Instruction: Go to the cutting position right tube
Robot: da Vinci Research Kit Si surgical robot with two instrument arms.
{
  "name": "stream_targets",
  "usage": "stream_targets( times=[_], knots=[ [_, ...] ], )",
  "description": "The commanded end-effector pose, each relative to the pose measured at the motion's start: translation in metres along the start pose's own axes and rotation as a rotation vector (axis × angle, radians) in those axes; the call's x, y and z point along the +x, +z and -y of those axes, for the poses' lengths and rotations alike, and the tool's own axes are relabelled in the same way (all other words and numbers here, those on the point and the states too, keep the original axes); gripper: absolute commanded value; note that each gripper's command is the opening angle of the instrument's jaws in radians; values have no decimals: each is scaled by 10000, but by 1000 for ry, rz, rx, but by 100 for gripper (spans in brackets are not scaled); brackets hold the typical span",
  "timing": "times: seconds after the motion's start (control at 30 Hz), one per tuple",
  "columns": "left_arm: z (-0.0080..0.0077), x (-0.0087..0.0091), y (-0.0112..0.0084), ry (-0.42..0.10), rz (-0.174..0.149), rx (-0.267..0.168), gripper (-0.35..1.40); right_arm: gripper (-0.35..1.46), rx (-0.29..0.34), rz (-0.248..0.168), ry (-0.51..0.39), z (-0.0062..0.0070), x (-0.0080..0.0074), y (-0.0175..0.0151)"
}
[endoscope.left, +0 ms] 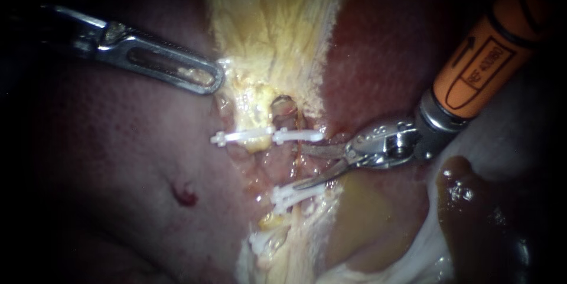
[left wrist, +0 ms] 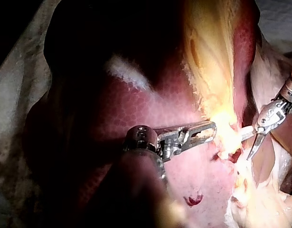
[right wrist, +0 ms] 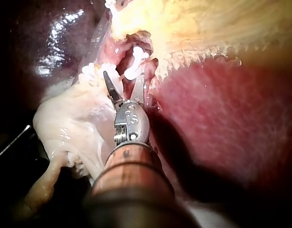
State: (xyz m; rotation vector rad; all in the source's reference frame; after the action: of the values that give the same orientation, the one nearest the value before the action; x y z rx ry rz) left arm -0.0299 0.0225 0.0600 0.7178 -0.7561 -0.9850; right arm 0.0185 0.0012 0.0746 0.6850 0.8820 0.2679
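The pale yellow gallbladder runs down between lobes of red liver. White clips cross the tubes below it: an upper left clip, an upper right clip and lower clips. My right instrument, with an orange sleeve, holds its two blades open around the thin right tube, between the upper right clip and the lower clips. The right wrist view shows those blades spread just short of a white clip. My left instrument is shut on the gallbladder's edge, also in the left wrist view.
A small red bleeding spot marks the liver at lower left. A dark brown lobe and white fatty tissue lie under the right instrument's shaft. Another clip sits lower on the strand.
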Motion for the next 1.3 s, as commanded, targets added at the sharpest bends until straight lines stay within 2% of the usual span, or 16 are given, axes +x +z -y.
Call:
stream_targets(
  times=[0.03, 0.6, 0.87, 1.0, 1.3],
  knots=[
    [0, 0, 0, 0, 0, -1, -35, 98, 3, -3, 1, 0, 0, 2],
    [1, -1, 1, -1, 1, -2, -35, 101, 32, -48, 12, -5, 12, 26],
    [1, -1, 2, -1, 1, -2, -35, 105, 54, -73, 23, -5, 13, 27],
    [0, 0, 1, -1, 0, -1, -35, 106, 88, -101, 18, 0, 15, 23],
    [0, 0, 1, 0, 0, -1, -35, 106, 193, -175, 23, 24, 32, 24]
  ],
)
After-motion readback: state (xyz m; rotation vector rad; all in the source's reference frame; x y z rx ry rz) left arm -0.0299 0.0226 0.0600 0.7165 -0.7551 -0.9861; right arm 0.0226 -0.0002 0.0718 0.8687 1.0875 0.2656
